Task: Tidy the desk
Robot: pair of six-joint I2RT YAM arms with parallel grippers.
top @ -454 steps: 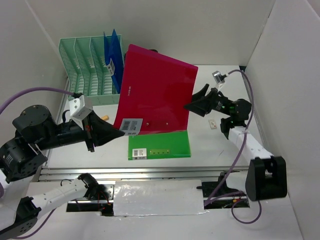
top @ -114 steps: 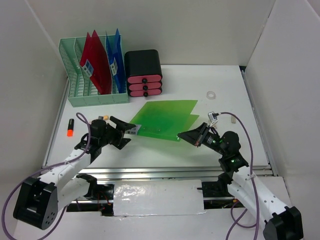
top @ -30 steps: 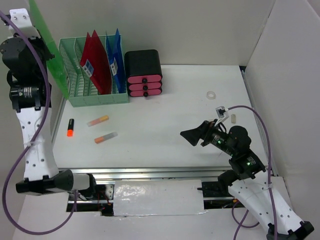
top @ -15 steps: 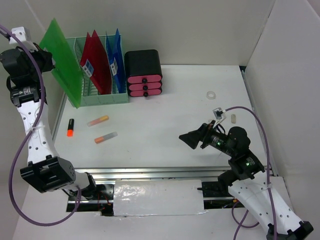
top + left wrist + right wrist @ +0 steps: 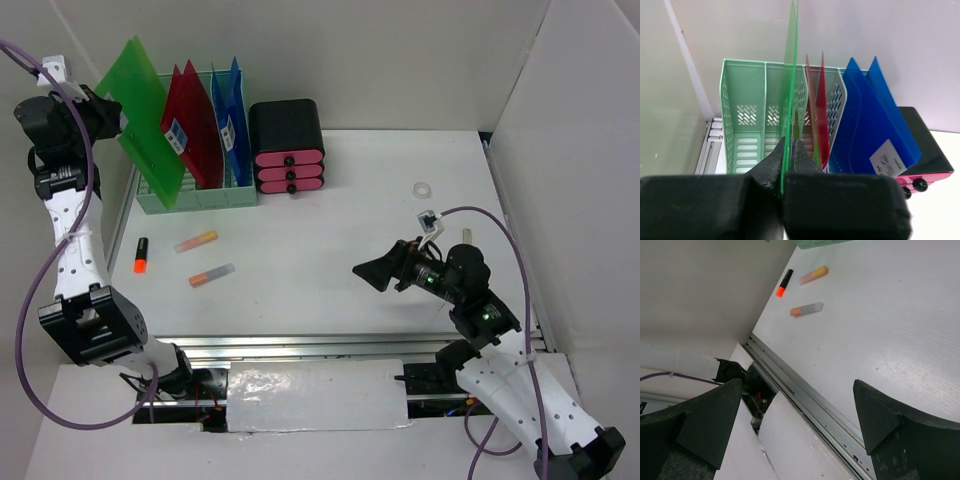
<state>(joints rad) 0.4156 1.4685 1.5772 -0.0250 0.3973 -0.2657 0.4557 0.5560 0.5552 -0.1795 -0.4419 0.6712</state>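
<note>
The desk point(image 5: 330, 260) is a white tabletop with a silver front rail point(image 5: 805, 395). My left gripper point(image 5: 108, 118) is shut on a green folder point(image 5: 150, 120) and holds it tilted over the mint-green rack point(image 5: 195, 190), left of the red folder point(image 5: 192, 125). In the left wrist view the green folder point(image 5: 791, 75) stands edge-on between my shut fingers point(image 5: 772, 162), above the rack point(image 5: 747, 110). I cannot tell which slot it is in. My right gripper point(image 5: 375, 272) is open and empty above the desk's front right part; it also shows in the right wrist view point(image 5: 797, 385).
A blue folder point(image 5: 228, 115) stands in the rack's right slot. A black drawer box with pink fronts point(image 5: 287, 145) sits beside the rack. An orange-black marker point(image 5: 141, 255), an orange-yellow highlighter point(image 5: 196, 241) and an orange-grey marker point(image 5: 212, 275) lie front left. A tape ring point(image 5: 423, 190) and small eraser point(image 5: 466, 237) lie right.
My left arm has carried the green folder leftward and back from above the desk to over the rack. My right gripper has moved down and toward the front, still open.
</note>
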